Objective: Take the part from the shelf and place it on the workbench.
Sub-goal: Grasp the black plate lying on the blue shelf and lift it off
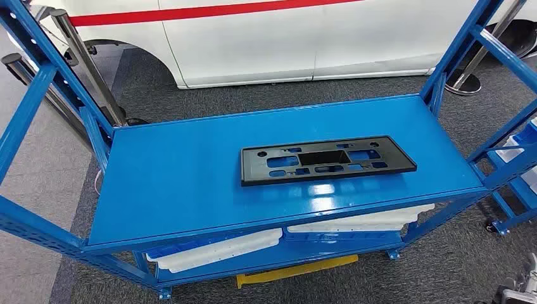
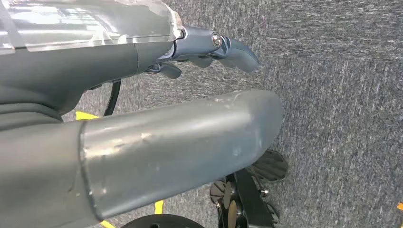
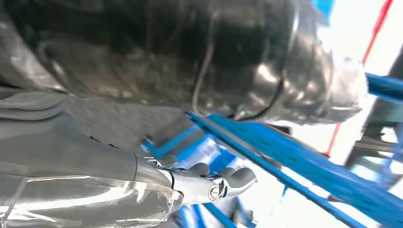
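The head view looks forward and down from high up onto the blue shelf (image 1: 190,171), taking in its whole top deck; the left wrist view sits close behind the left hand (image 2: 209,52), facing the grey carpet (image 2: 342,95); the right wrist view, blurred, sits close behind the right hand (image 3: 209,183), sharing the shelf's blue frame with the head view.

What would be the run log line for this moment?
part: flat on shelf | left hand: holds nothing, over floor | right hand: holds nothing | task: not started
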`<action>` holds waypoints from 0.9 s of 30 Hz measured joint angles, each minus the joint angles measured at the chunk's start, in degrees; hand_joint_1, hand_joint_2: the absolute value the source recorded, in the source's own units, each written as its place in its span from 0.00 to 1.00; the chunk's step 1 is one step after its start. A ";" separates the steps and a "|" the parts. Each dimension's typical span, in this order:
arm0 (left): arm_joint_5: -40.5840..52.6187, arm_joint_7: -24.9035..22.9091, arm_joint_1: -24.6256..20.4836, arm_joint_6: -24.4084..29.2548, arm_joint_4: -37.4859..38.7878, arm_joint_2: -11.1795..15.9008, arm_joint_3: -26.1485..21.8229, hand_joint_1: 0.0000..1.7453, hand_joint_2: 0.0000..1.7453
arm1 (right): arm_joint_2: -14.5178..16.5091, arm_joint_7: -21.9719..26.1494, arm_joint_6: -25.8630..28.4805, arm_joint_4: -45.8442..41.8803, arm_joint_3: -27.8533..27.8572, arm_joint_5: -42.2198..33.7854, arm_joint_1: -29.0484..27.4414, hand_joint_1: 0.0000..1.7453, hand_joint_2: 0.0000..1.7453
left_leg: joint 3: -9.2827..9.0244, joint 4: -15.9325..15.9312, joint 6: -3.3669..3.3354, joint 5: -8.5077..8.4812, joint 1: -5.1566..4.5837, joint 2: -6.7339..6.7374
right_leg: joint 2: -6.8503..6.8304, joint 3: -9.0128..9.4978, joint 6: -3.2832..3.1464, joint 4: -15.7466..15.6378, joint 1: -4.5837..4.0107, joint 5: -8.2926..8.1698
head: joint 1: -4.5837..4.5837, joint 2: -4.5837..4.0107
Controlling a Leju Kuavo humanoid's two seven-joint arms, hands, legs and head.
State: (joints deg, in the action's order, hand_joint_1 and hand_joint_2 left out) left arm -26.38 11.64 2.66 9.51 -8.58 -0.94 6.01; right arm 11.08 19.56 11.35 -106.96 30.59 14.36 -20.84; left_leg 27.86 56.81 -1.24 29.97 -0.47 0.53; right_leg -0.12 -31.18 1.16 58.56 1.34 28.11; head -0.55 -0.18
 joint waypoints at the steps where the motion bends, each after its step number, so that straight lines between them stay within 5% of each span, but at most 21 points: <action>1: 0.00 0.01 0.00 0.00 0.00 0.00 0.00 0.00 0.00 | -0.22 0.31 0.00 -0.30 -0.05 0.19 -0.06 0.00 0.00 | 0.00 0.00 0.00 0.00 0.00 0.00 | 0.00 0.00 0.00 0.00 0.00 0.00 | 0.00 0.00; 8: 0.04 0.48 -0.13 0.55 0.01 -0.69 0.01 0.00 0.00 | -3.21 4.31 1.16 -4.36 -3.40 7.87 -2.37 0.00 0.00 | 0.00 0.01 -0.03 0.02 0.00 0.00 | -0.01 0.00 0.00 -0.01 0.01 0.00 | 0.00 0.00; 15: -0.60 0.96 -1.28 5.38 0.01 -5.97 0.00 0.00 0.00 | -6.65 3.00 5.35 -8.35 -11.13 13.21 -5.33 0.00 0.00 | 0.01 0.02 -0.07 0.04 -0.02 0.00 | 0.00 0.03 0.02 -0.01 0.03 -0.02 | 0.00 0.00; 20: -2.13 1.63 -1.40 1.82 -0.01 -6.01 -0.50 0.00 0.00 | -14.83 -0.20 13.60 -8.85 -19.94 12.66 -5.26 0.00 0.00 | -0.01 0.05 -0.13 0.08 -0.02 0.13 | 0.11 0.02 0.07 -0.03 0.03 -0.05 | 0.00 0.00; 27: -2.35 1.32 -1.34 -0.30 0.00 -4.21 -1.04 0.00 0.00 | -22.85 -1.56 15.79 -8.08 -27.64 11.80 -3.84 0.00 0.00 | 0.02 0.07 -0.14 0.06 0.00 0.07 | 0.03 0.01 0.07 0.01 0.00 -0.04 | 0.00 0.00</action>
State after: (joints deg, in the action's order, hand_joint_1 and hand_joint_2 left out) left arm -28.73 12.96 1.33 9.21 -8.58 -5.15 4.97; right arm -11.77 18.00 27.15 -115.03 2.95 26.16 -24.68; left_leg 27.87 56.87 -1.38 30.03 -0.47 0.60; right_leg -0.08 -31.17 1.23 58.56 1.34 28.06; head -0.55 -0.17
